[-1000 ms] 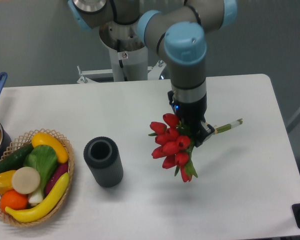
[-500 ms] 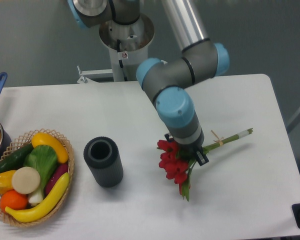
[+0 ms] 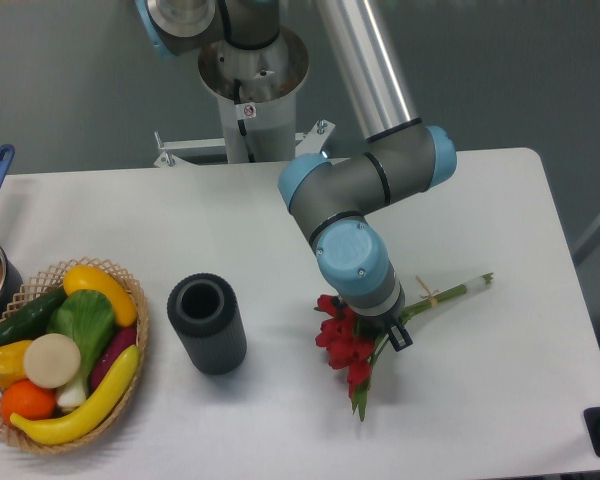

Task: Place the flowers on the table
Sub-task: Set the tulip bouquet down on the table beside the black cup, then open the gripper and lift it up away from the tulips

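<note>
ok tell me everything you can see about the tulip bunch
The tulip bunch has red blooms, a few green leaves and long green stems tied with tan string near the pale cut ends. It lies low and nearly flat over the white table, blooms pointing toward the front edge, stems angling back right. The gripper covers its middle, apparently gripping it; whether it touches the table is unclear.

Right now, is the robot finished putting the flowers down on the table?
Almost. The flowers are out of the vase and lie low over the white table, stems pointing right. The gripper is at the bunch; its fingers are hidden, so its grip is unclear. Left to do: let go and lift away.
</note>
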Motion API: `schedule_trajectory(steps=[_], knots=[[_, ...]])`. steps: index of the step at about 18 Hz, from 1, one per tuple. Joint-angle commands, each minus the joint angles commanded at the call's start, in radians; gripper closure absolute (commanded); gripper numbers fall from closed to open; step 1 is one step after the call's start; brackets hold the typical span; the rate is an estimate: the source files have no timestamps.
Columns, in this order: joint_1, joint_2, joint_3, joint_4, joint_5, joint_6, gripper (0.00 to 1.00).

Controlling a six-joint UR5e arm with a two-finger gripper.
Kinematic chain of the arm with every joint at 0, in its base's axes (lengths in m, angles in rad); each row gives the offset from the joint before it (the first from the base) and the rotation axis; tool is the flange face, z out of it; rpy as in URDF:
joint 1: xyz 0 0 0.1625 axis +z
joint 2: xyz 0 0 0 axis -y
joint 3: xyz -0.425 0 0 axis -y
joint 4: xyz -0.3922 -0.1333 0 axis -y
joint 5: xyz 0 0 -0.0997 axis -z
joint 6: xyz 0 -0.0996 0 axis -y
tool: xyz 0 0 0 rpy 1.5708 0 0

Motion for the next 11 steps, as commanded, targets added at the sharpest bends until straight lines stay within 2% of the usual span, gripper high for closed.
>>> schedule_trajectory(steps=[2,3,6,9,11], knots=[[0.0,0.002,0.0,0.0,0.0,-0.002,0.38],[0.0,0.005,-0.002,0.003,0.0,0.002,0.27],[0.005,0.032,0.0,0.0,-0.024,0.015,0.03],[0.023,0.093,0.008,-0.002,-0.188,0.014,0.0],[0.058,0.13,0.029,-0.008,-0.222,0.012,0.0]])
